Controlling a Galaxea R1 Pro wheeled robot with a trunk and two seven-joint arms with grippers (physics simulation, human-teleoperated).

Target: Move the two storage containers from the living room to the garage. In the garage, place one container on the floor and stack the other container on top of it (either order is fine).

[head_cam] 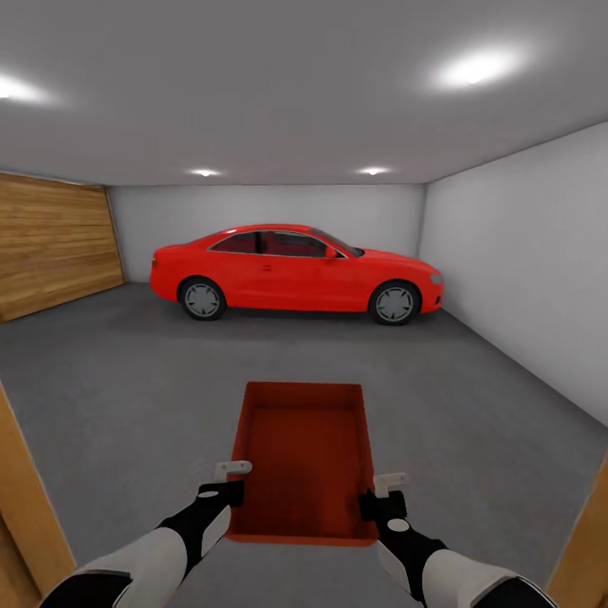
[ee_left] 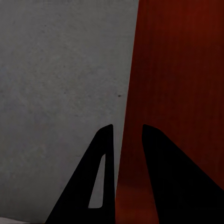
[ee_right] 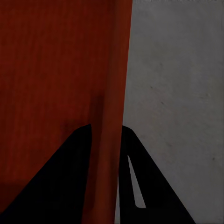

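Note:
An orange-red storage container [head_cam: 306, 460] hangs in front of me above the dark grey garage floor [head_cam: 127, 388], carried by both arms. My left gripper [head_cam: 230, 492] is shut on the container's left wall [ee_left: 128, 121], one finger inside and one outside. My right gripper [head_cam: 377, 504] is shut on the right wall [ee_right: 112, 116] the same way. The bin is open-topped and holds nothing. The other container is out of view.
A red car [head_cam: 295, 272] is parked across the far end. A wood-panelled door wall [head_cam: 51, 245] runs along the left, a white wall [head_cam: 532, 270] along the right. Wooden door-frame posts [head_cam: 25, 498] stand close at both lower corners.

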